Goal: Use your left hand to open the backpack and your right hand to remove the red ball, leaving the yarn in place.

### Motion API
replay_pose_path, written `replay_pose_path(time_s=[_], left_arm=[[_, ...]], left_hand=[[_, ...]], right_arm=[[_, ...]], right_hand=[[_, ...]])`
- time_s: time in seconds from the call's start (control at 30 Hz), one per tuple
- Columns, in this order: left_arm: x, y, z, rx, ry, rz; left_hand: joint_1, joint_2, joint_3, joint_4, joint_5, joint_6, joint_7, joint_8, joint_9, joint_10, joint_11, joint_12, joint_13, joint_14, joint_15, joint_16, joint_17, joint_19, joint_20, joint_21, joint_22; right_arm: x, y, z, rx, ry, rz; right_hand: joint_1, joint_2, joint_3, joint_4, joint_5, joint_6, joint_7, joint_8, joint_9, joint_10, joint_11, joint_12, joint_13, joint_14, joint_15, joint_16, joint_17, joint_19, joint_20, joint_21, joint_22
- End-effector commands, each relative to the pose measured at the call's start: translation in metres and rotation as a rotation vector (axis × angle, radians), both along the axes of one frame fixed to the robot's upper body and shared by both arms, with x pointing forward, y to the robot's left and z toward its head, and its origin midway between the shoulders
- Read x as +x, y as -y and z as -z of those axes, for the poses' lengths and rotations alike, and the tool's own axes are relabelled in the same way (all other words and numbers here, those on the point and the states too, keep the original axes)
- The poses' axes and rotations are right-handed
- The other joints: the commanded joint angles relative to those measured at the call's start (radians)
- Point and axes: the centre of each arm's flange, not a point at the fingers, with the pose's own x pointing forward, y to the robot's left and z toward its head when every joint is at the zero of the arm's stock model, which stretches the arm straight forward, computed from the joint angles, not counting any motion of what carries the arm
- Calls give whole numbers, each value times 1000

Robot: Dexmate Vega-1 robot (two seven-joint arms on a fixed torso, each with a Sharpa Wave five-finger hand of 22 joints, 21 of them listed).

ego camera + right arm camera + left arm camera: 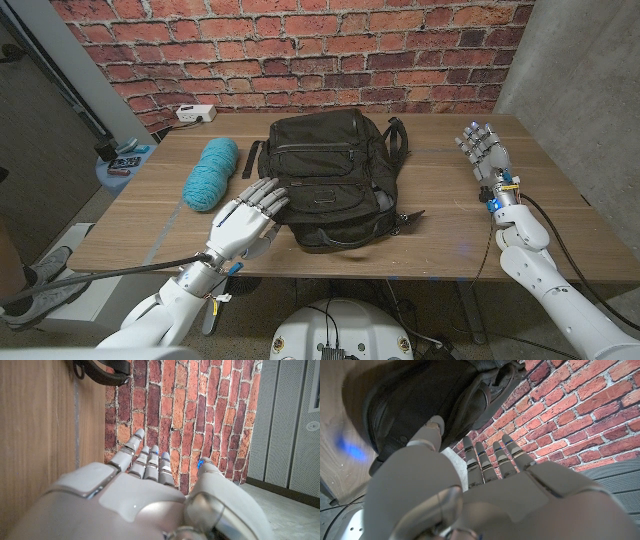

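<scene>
While no writing reads, both hands (250,213) (482,147) hang spread beside the backpack (330,170).

Wood table (420,210) w/ black backpack (330,175), teal yarn (212,172).

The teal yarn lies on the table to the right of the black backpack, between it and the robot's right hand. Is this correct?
Not quite. In the head view the teal yarn lies on the table to the left of the black backpack, near the left hand, not the right hand.
</scene>
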Motion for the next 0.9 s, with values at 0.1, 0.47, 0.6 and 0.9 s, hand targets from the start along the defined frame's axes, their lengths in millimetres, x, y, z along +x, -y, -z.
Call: replay_pose_path(time_s=[0.1, 0.47, 0.6, 0.9], left_arm=[[2, 2, -5, -4, 2, 21], [0, 0, -12, -20, -18, 27], [1, 0, -14, -19, -11, 28], [4, -2, -24, -19, 12, 43]], left_hand=[[7, -4, -9, 0, -1, 74, -10, 55, 22, 59, -3, 42, 29, 52, -12, 15, 12, 20, -4, -3, 2], [0, 5, -24, 6, 5, 270, -26, 202, 79, 243, -43, 156, 92, 202, -67, 50, 28, 77, -19, 9, 3], [-1, 12, -22, 8, 8, 320, -24, 240, 93, 292, -49, 180, 103, 246, -76, 60, 32, 92, -21, 12, 4], [-8, 27, -23, 13, 13, 396, -21, 283, 90, 358, -62, 212, 119, 312, -94, 79, 43, 114, -26, 17, 5]], right_arm=[[0, 5, 4, 6, -15, 4], [3, 3, 0, 1, -25, 3], [5, 2, -2, -1, -27, 2], [7, 0, -5, -5, -32, 4]], right_hand=[[-5, 0, 3, -7, -3, 11, 5, 4, 3, 6, -3, 6, 4, 7, 1, 3, 6, 9, -6, 6, 2], [-6, 0, 4, -8, -3, 10, 4, 3, 3, 4, 1, 6, 4, 6, 1, 3, 6, 9, -6, 5, 2], [-7, 0, 4, -9, -3, 11, 5, 3, 3, 4, 2, 6, 4, 5, 1, 2, 6, 8, -6, 5, 2], [-8, 0, 5, -10, -3, 11, 5, 3, 3, 3, 4, 5, 4, 4, 2, 2, 6, 8, -5, 5, 2]])
